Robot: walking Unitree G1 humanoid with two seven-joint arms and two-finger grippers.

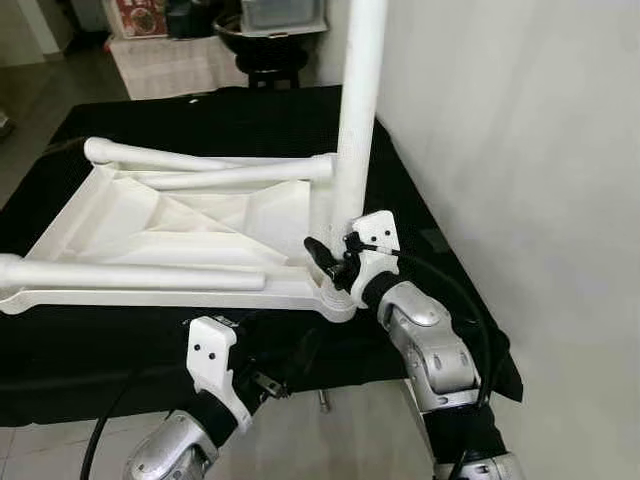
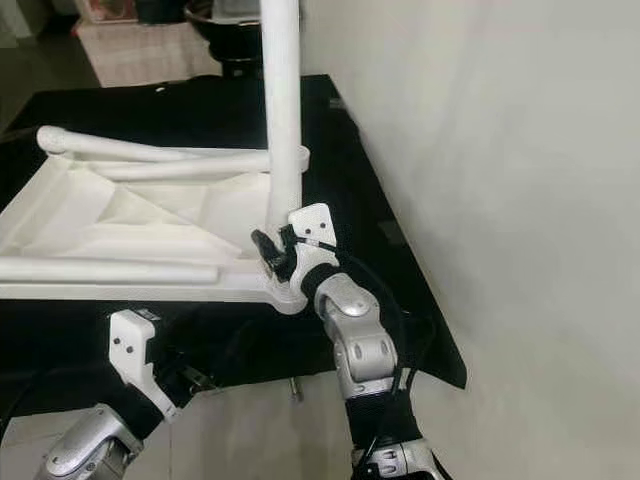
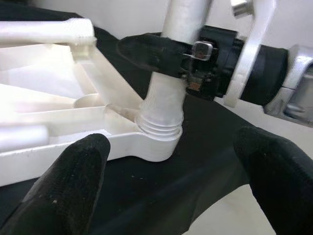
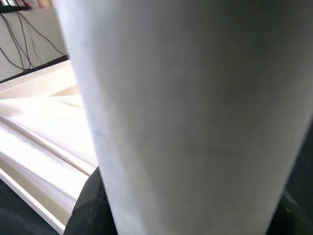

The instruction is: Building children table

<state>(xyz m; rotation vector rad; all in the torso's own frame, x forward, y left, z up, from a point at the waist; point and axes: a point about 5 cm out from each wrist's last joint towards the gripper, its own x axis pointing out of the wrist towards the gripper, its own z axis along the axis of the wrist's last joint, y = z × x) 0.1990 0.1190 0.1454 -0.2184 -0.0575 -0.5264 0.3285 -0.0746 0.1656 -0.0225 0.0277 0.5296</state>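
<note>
On the black cloth-covered platform [image 1: 200, 115], the white plastic children's tabletop [image 1: 150, 225] lay upside down, ribbed underside up. Its near right corner socket sat just at the platform's near edge. One white plastic tube leg [image 1: 358, 100] stood upright in that socket, threaded collar visible at its base in my left wrist view. Three more loose white plastic legs [image 1: 190, 175] lay flat on the underside: one along the near edge, two toward the far edge.

My right gripper [image 1: 335, 262] was clamped on the upright leg low down, just above the socket, black fingers [image 3: 151, 51] wrapped around the tube. Right wrist view: the tube's white surface up close, with the tabletop's ribs behind it.

My left gripper [image 3: 171, 191] hung off the near edge of the platform, below and just left of that corner, pointed at the socket. Its fingers were spread wide, holding nothing and touching nothing.

The light grey wall [image 1: 520, 150] ran along the platform's right edge. Pale tiled floor [image 1: 330, 430] showed below the near edge.
</note>
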